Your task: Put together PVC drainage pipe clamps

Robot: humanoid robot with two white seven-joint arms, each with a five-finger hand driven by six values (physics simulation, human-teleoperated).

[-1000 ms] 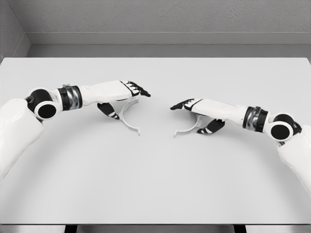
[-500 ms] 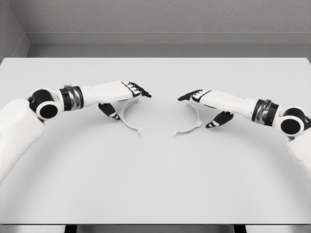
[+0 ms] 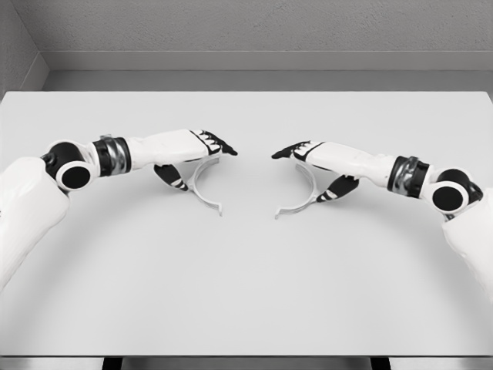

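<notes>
My left hand [image 3: 192,154] hovers over the left clamp half [image 3: 202,187], fingers stretched flat above its upper end and thumb hanging down just outside the arc. It looks slack and holds nothing, though I cannot tell for sure whether the thumb touches the plastic. The half lies flat on the surface [image 3: 246,293], its open side facing the middle. The risk here, as I judge it, is a nudge: if the thumb drags inward before the fingers close, the thin arc could skid or spin and lose its alignment with its mate.

My right hand [image 3: 320,166] sits over the right clamp half [image 3: 302,194] in mirror fashion, fingers extended across the top of the arc, thumb down on the outer side, nothing gripped. That half also lies flat, open side toward the middle, well apart from the other. A pinch on such a narrow, springy rim could pop it out sideways. And if one half arrives tilted or rotated, the ends would not meet and the two would push each other off.

The surface is a plain pale tabletop, smooth, so the parts probably slide easily. Behind it are a grey floor strip, a rough grey wall and a corner at upper left.
</notes>
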